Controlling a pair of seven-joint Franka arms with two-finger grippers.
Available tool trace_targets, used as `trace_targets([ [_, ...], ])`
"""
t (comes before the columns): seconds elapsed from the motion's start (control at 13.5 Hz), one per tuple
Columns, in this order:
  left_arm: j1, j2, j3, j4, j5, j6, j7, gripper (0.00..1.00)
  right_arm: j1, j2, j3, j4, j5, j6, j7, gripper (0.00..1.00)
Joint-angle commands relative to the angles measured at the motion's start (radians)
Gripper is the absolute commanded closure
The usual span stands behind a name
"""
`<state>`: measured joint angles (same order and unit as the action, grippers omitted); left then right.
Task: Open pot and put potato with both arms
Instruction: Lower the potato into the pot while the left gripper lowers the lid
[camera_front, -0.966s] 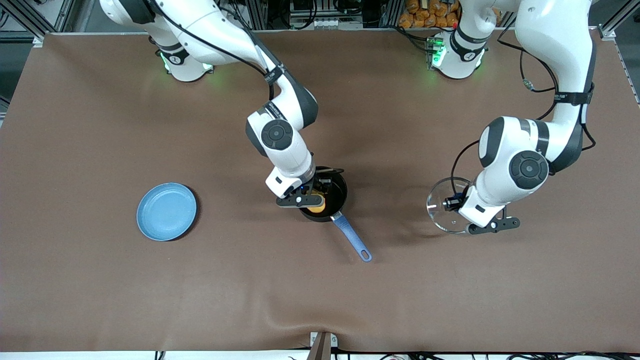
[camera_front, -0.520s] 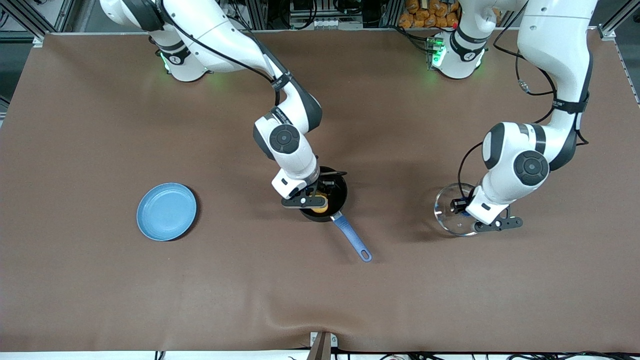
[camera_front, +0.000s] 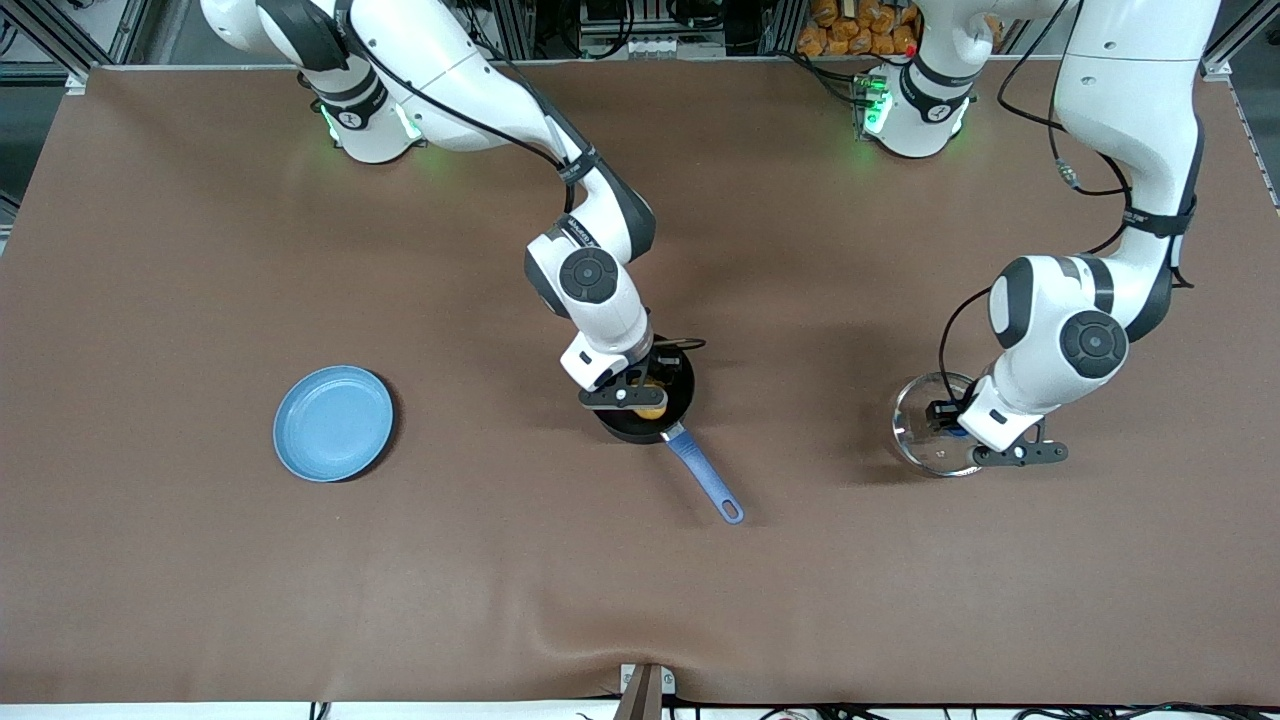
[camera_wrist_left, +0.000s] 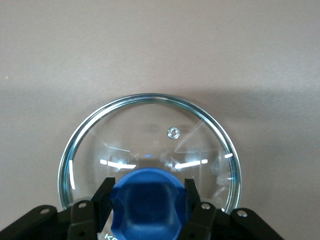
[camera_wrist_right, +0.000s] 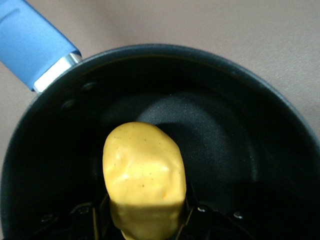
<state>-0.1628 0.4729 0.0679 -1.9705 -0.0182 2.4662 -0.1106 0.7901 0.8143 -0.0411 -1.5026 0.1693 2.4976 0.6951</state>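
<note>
The black pot (camera_front: 672, 405) with its blue looped handle (camera_front: 703, 475) stands uncovered mid-table. My right gripper (camera_front: 645, 396) is low in the pot's mouth, shut on the yellow potato (camera_front: 651, 407). In the right wrist view the potato (camera_wrist_right: 144, 177) hangs between the jaws over the pot's black floor (camera_wrist_right: 215, 135). My left gripper (camera_front: 962, 425) is shut on the blue knob (camera_wrist_left: 148, 200) of the glass lid (camera_front: 925, 440), low over the table toward the left arm's end. The lid's rim (camera_wrist_left: 90, 130) shows in the left wrist view.
A flat blue plate (camera_front: 333, 423) lies toward the right arm's end of the table. The brown mat (camera_front: 500, 560) covers the whole table top.
My right gripper has lowered the potato deeper into the pot. My left gripper has carried the lid lower and farther toward the left arm's end of the table.
</note>
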Motion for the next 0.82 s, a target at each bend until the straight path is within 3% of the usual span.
trace_targets([
  [0.0,-0.004,-0.016,-0.016,-0.074,0.006,0.118,0.005,1.00,0.012,0.020,-0.014,0.025,-0.025,0.006,0.030,1.00],
  [0.15,-0.001,-0.011,-0.022,-0.100,0.006,0.174,0.005,1.00,0.011,0.019,-0.014,0.028,-0.025,0.003,0.058,0.66],
  [0.22,0.005,-0.011,-0.023,-0.102,0.006,0.175,0.006,1.00,0.009,0.019,-0.014,0.030,-0.025,-0.002,0.060,0.41],
  [0.37,0.005,-0.013,-0.025,-0.114,0.006,0.175,0.006,1.00,0.008,0.013,-0.017,0.032,-0.027,-0.008,0.058,0.28],
  [0.45,0.005,-0.014,-0.025,-0.113,0.006,0.174,0.006,0.51,0.009,0.008,-0.025,0.032,-0.028,-0.016,0.057,0.19],
  [0.52,0.006,-0.019,-0.025,-0.113,0.006,0.174,0.008,0.01,0.011,0.003,-0.029,0.033,-0.031,-0.025,0.057,0.01],
  [0.74,0.006,-0.043,-0.025,-0.105,0.006,0.163,0.005,0.00,0.001,-0.017,-0.030,0.035,-0.040,-0.057,0.049,0.00],
])
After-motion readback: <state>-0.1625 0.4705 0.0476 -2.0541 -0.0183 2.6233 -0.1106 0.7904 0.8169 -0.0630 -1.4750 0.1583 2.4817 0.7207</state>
